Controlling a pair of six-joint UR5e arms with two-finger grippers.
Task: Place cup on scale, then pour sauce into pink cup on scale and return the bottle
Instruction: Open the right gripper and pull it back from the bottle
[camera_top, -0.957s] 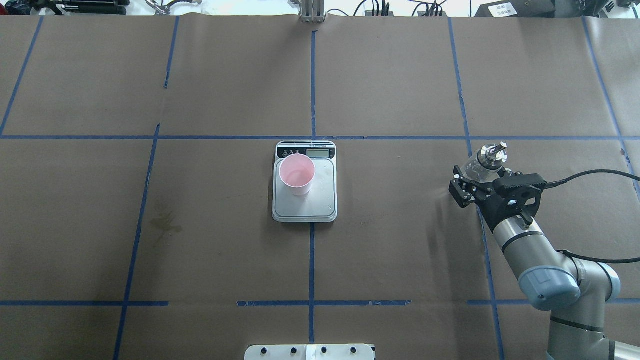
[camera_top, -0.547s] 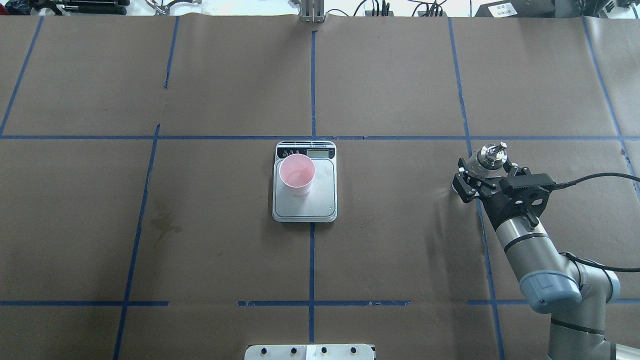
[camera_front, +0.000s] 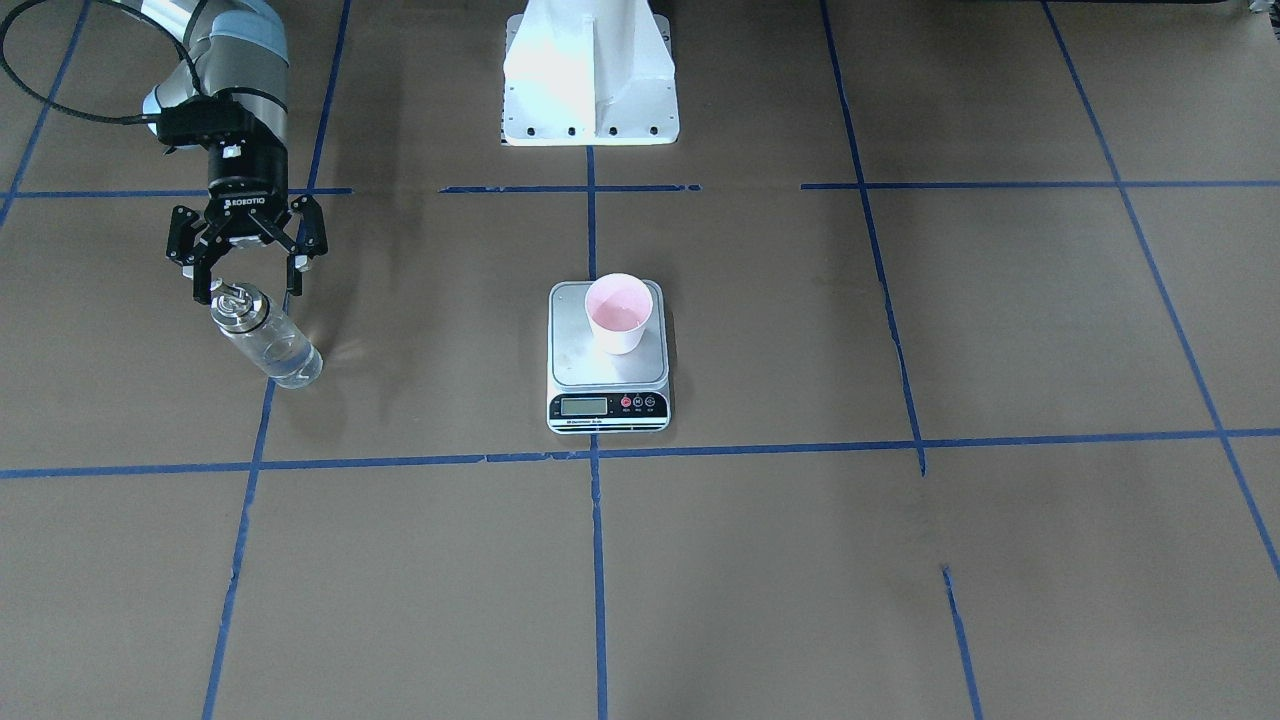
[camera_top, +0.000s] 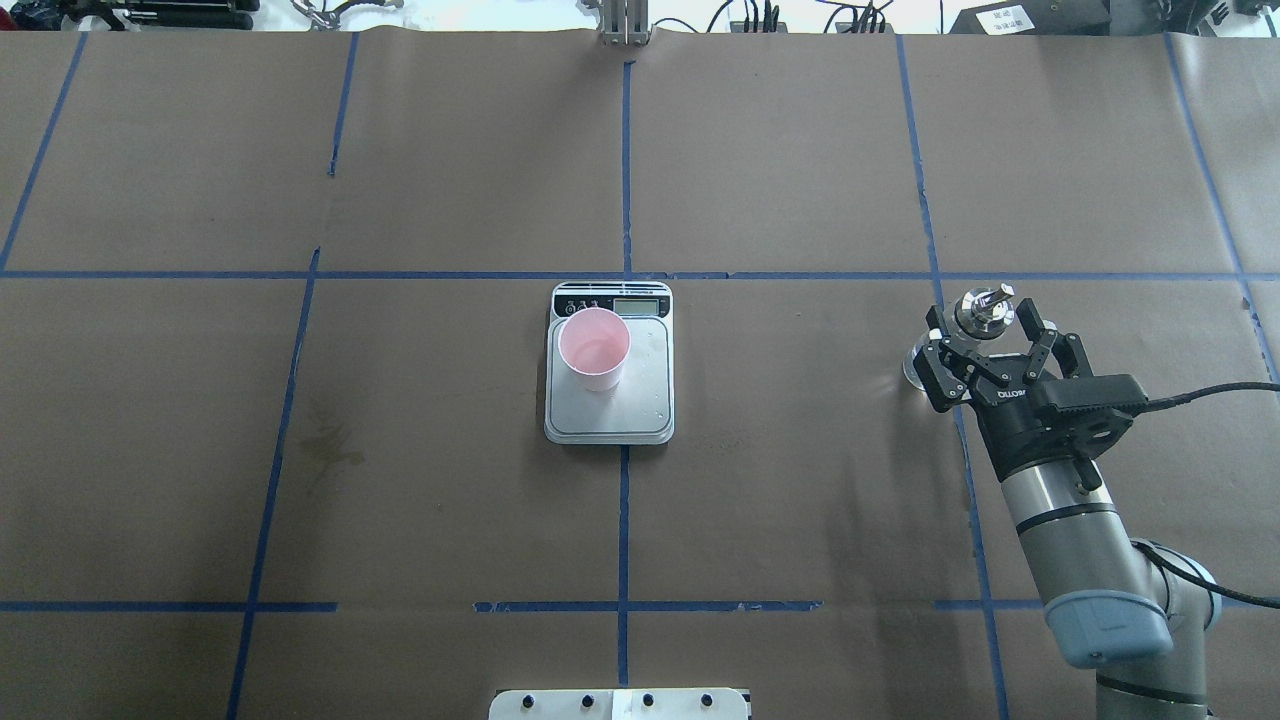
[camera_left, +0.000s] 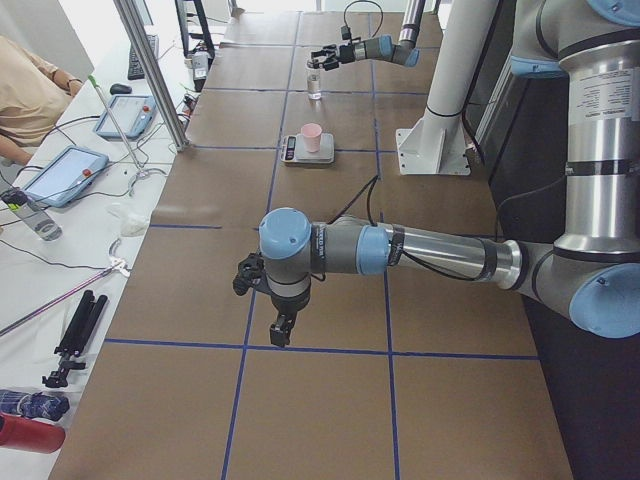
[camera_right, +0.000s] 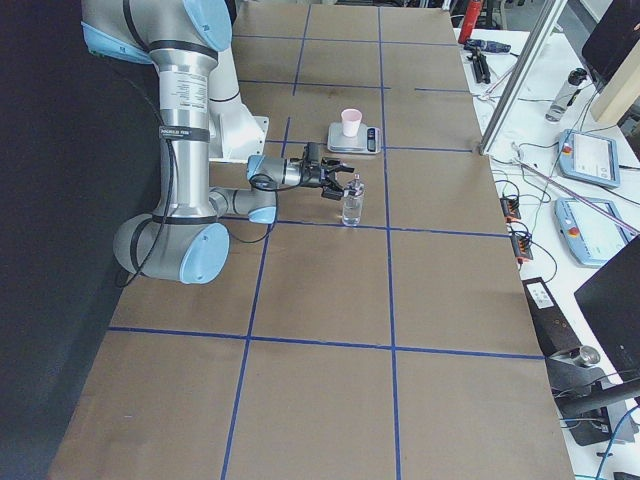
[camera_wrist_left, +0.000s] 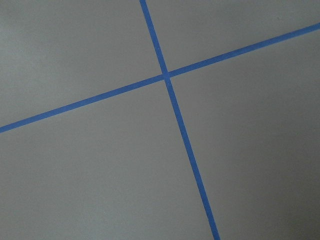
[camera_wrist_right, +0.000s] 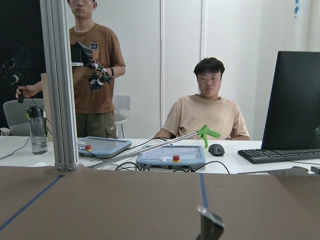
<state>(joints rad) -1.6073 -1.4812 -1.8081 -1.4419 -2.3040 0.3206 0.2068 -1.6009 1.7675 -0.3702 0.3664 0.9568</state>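
We judge it nearly done: pink cup (camera_top: 594, 348) on scale (camera_top: 650, 390), apparently poured; glass bottle (camera_front: 270, 345) standing at scale's three o'clock overhead; right gripper (camera_top: 986, 325) spread, grasping nothing.

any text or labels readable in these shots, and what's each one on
"ROBOTIQ": white lettering on the black body of the right gripper.
On the scale, the display digits and the print on its black front strip are too small to read.
On the bottle, the side markings are too faint to read.
Nothing else is legible.
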